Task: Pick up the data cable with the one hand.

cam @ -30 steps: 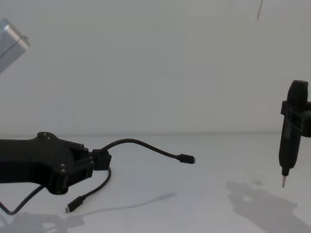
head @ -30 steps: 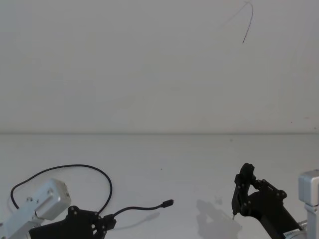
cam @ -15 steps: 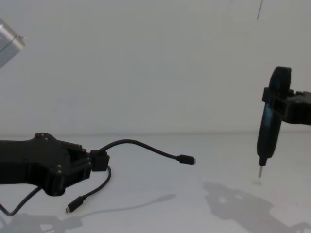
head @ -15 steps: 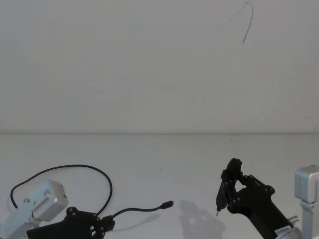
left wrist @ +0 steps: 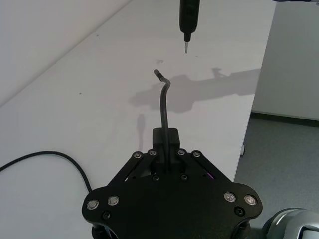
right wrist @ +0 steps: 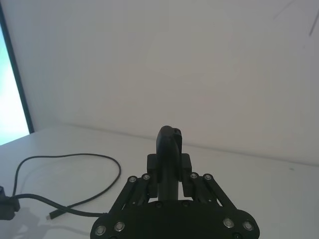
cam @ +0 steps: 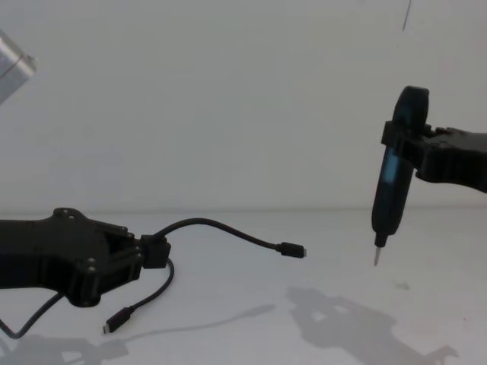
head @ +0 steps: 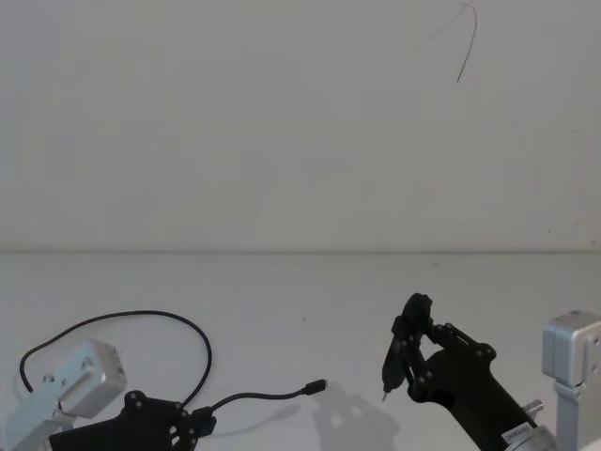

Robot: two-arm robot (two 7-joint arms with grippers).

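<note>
1. Change, right arm: the right gripper (cam: 402,146), clenched on the pen-shaped tool (cam: 388,190), has travelled toward the left gripper's side. The tool's metal tip now hangs much closer to the cable's free plug than a second ago. It remains apart from the plug and clear of the table (cam: 342,262).
2. Change, left arm: the left gripper (cam: 156,251) has barely shifted. It stays low over the table with its fingers closed on the data cable (cam: 221,225).
3. Meaning for the task: the grasp looks made and steady, so the pick-up by one hand is judged largely done. What remains is raising the slack. The approaching tool is the main risk, as it may knock the free plug.
4. Cable, at the fingers: in the left wrist view it is pinched between the fingertips (left wrist: 158,135), whose black pads bear directly on the thin cord.
5. Cable, ahead of the fingers: a short stiff run arches up and forward, ending in a plug held in the air with its shadow on the table beneath.
6. Cable, behind and beside the fingers: the longer remainder lies in a wide loop on the table. Its second plug rests on the surface just below the fingers.
</note>
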